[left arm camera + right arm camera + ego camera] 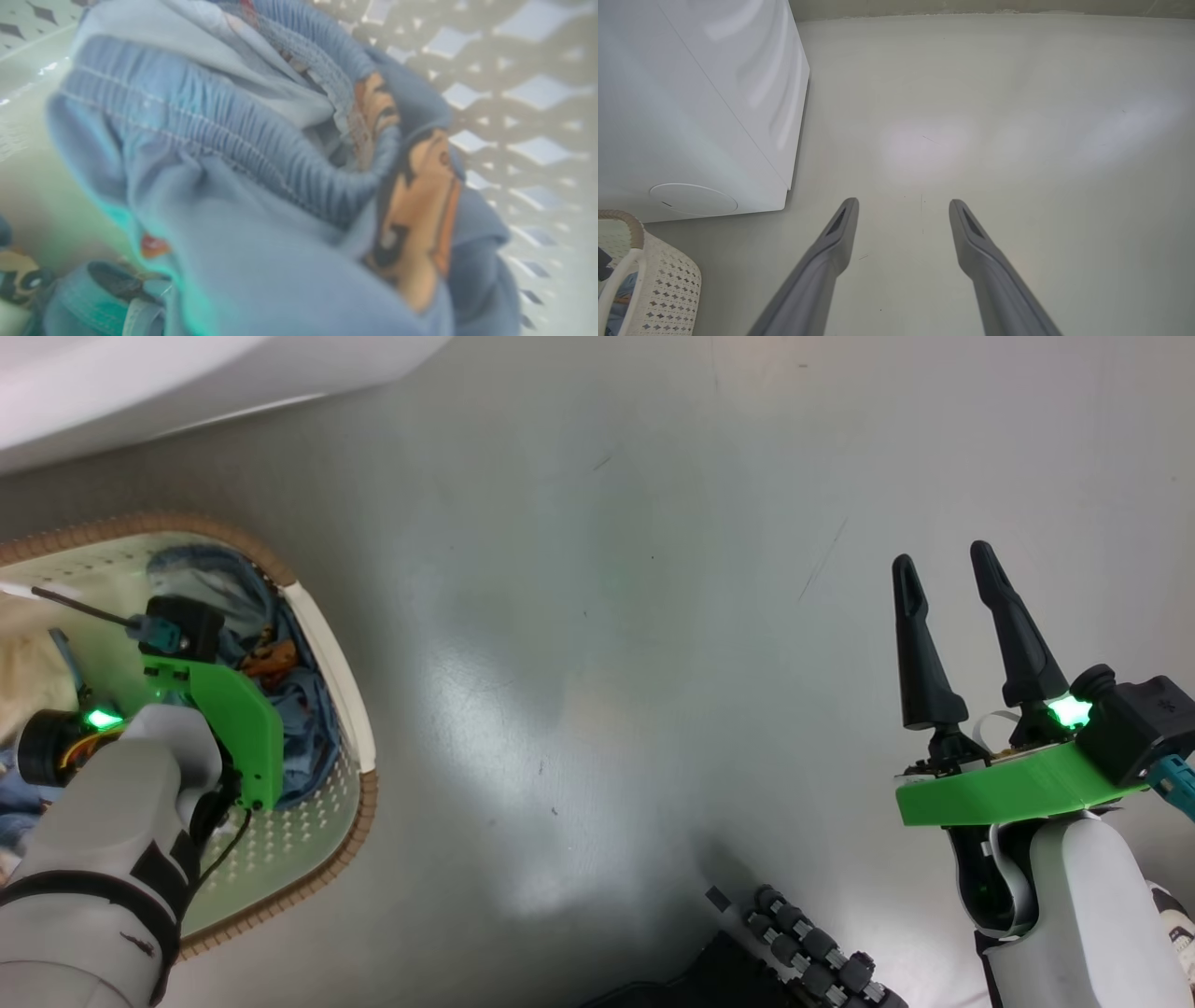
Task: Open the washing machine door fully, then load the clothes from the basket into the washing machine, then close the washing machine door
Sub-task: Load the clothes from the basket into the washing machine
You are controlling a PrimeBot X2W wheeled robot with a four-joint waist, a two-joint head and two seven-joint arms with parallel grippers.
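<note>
1. The clothes (313, 719) lie inside the basket (366, 803). I see light-blue fabric bunched against the basket's right wall and a cream piece (33, 677) at its left side.
2. In the left wrist view the clothes (243, 196) sit very close to the lens. A gathered elastic band and an orange-brown bear print (420, 214) are legible, with the perforated basket wall (537, 93) behind them.
3. The left gripper (224, 719) is lowered into the basket, directly over the blue fabric. Its jaws are clenched. The fingers are hidden by the green mount and the cloth, so I cannot tell whether fabric is caught between them.
4. The basket stands on the floor (653, 616), near a lower corner of the washing machine (691, 93). In the right wrist view the basket (668, 284) sits just below a round flap (693, 199) low on the white casing.
5. A white edge of the washing machine (140, 392) crosses the upper left of the head view.
6. The right gripper (943, 560) hangs over bare floor, well apart from the basket. Its jaws are released, fingers spread with nothing between them, as the right wrist view confirms (903, 203).
</note>
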